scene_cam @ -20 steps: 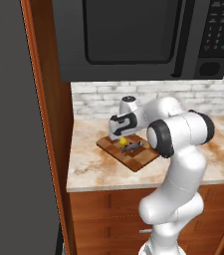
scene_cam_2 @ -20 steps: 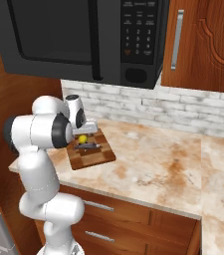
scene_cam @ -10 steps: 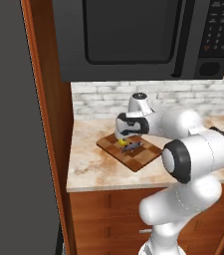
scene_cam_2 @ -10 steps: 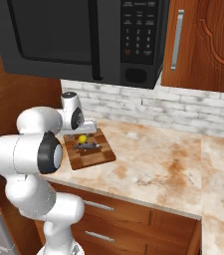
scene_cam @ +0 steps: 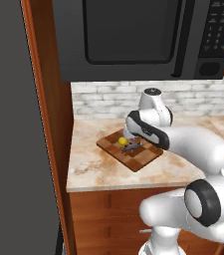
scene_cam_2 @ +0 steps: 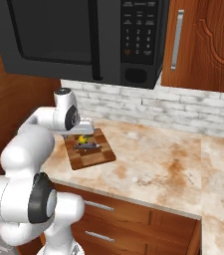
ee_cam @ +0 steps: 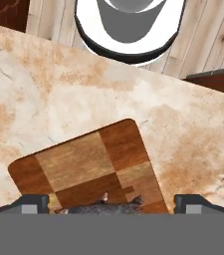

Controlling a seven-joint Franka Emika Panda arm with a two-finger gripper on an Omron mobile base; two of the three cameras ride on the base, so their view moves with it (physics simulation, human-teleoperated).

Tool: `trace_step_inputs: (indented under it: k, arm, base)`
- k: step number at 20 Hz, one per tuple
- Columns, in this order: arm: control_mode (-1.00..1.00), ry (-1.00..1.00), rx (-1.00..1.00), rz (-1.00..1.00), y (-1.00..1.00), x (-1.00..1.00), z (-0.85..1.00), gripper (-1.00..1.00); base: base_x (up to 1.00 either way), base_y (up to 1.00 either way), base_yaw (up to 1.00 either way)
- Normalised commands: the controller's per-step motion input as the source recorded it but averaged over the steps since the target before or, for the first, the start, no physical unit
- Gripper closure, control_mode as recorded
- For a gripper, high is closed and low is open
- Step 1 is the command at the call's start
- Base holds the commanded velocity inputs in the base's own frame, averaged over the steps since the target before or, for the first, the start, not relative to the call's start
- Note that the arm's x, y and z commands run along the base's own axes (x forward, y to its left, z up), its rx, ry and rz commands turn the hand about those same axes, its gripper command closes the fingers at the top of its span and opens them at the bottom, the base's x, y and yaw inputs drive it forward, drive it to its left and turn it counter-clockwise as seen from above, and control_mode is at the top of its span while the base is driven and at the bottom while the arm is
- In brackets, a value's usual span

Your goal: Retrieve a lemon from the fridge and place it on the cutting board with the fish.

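Note:
The checkered wooden cutting board [scene_cam: 133, 158] [scene_cam_2: 96, 154] [ee_cam: 83, 159] lies on the marble counter near the left wall. On it rests the small yellow lemon [scene_cam: 123, 141] [scene_cam_2: 83, 140], with the dark grey fish [scene_cam: 132, 147] [scene_cam_2: 87, 146] [ee_cam: 103, 207] right beside it. My gripper [scene_cam: 129, 137] [scene_cam_2: 82, 134] [ee_cam: 112, 201] hovers just above them, pointing down. It is open: in the hand view the fingertips [ee_cam: 34, 201] stand far apart with the fish low between them. The fridge's grey side [scene_cam: 14, 129] fills the left edge.
A black microwave [scene_cam: 133, 35] [scene_cam_2: 73, 35] hangs close above the counter [scene_cam: 93, 164] [scene_cam_2: 153, 164]. A wooden side panel [scene_cam: 54, 129] borders the board's left. A brick backsplash runs behind, and a wooden cabinet door [scene_cam_2: 203, 45] is at the upper right.
My arm's elbow has swung out and down toward the base while the hand stayed over the board. The lemon and fish have not moved.

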Motion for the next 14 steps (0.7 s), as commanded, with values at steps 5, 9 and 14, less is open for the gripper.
trace_step_inputs:
  k: [5,9,14]
  arm:
    - [-1.00,0.00,0.02,-0.07,-0.09,-0.96,0.17,-1.00]
    - [-1.00,0.00,0.00,-0.07,-0.06,-0.90,0.26,-1.00]
    - [-1.00,0.01,0.00,-0.09,0.00,-0.84,0.35,-1.00]
  base:
    - [0.00,0.00,0.00]
    - [0.00,0.00,0.00]
    - [0.00,0.00,0.00]
